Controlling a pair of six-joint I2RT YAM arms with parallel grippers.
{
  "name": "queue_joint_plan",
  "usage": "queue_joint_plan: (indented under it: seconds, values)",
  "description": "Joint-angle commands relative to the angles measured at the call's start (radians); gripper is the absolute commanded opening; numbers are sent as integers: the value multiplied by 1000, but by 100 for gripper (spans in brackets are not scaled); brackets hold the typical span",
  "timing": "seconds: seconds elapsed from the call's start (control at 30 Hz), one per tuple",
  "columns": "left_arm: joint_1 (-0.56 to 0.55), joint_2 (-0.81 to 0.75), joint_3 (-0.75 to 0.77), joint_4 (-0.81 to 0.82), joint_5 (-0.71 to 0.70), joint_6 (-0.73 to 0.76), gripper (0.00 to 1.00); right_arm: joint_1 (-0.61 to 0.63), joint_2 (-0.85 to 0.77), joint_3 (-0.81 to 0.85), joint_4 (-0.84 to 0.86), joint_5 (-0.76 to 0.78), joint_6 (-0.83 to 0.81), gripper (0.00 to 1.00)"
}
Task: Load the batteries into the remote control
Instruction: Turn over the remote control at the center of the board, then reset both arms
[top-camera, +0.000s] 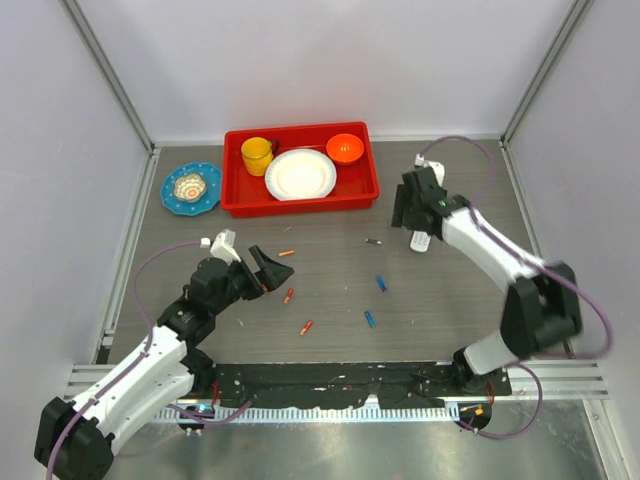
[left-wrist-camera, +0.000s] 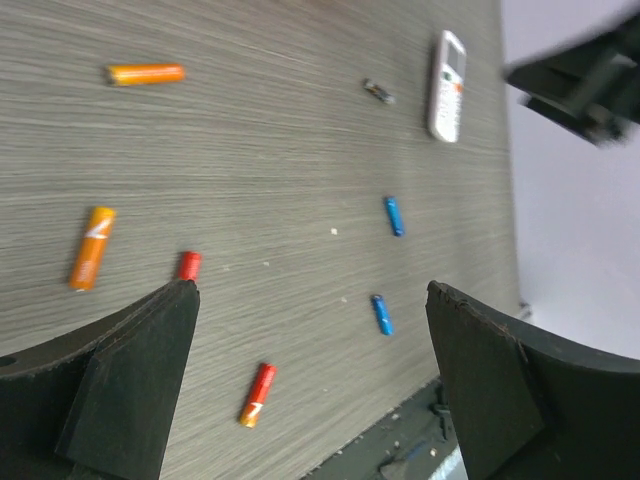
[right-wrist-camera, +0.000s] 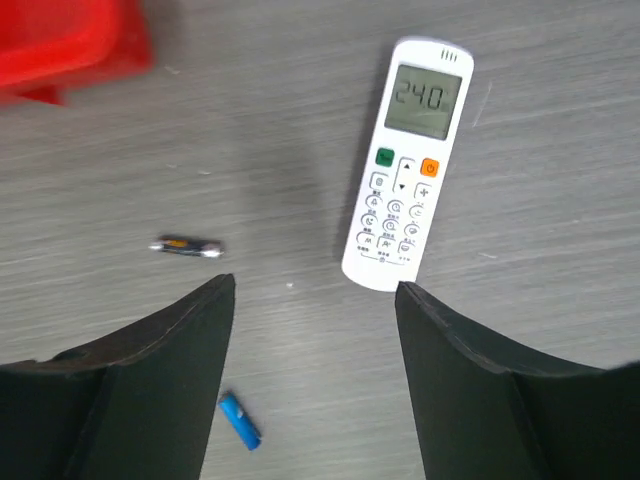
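Note:
The white remote control (right-wrist-camera: 410, 165) lies face up on the table with its display lit and its buttons showing; it also shows as the remote (left-wrist-camera: 447, 85) and the remote (top-camera: 421, 241). My right gripper (right-wrist-camera: 315, 290) hovers open just short of its near end, holding nothing. Several batteries lie loose: a dark one (right-wrist-camera: 187, 247), blue ones (left-wrist-camera: 394, 216) (left-wrist-camera: 382, 314), and orange-red ones (left-wrist-camera: 145, 73) (left-wrist-camera: 92, 248) (left-wrist-camera: 257, 394). My left gripper (left-wrist-camera: 310, 300) hangs wide open and empty above them, with another red battery (left-wrist-camera: 189, 265) at its left fingertip. The battery recess is hidden.
A red tray (top-camera: 240, 200) at the back holds a yellow cup (top-camera: 257, 155), a white plate (top-camera: 300, 174) and an orange bowl (top-camera: 345, 148). A blue patterned dish (top-camera: 191, 188) sits left of it. Grey walls enclose the table.

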Motion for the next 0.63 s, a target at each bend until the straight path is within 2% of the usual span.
queue_joint_plan:
  seconds: [0.0,0.13,0.23,0.33,0.47,0.6]
  values:
    - [0,47,110,-177,-152,64,100,7,-366,-285,235,-170,93,72]
    - [-1,52,137,-216,-235,47,100,35,-617,-527,404,-293,167,77]
    - [-1,61,169,-242,-307,57,100,112,-768,-650,474,-283,205,78]
    - [-1,133,231,-309,-354,63,100,222,-842,-698,464,-180,189,78]
    - [-1,264,321,-455,-392,23,100,256,-873,-704,430,-138,172,79]
    - [-1,288,289,-412,-327,89,100,256,-902,-710,435,-151,159,79]
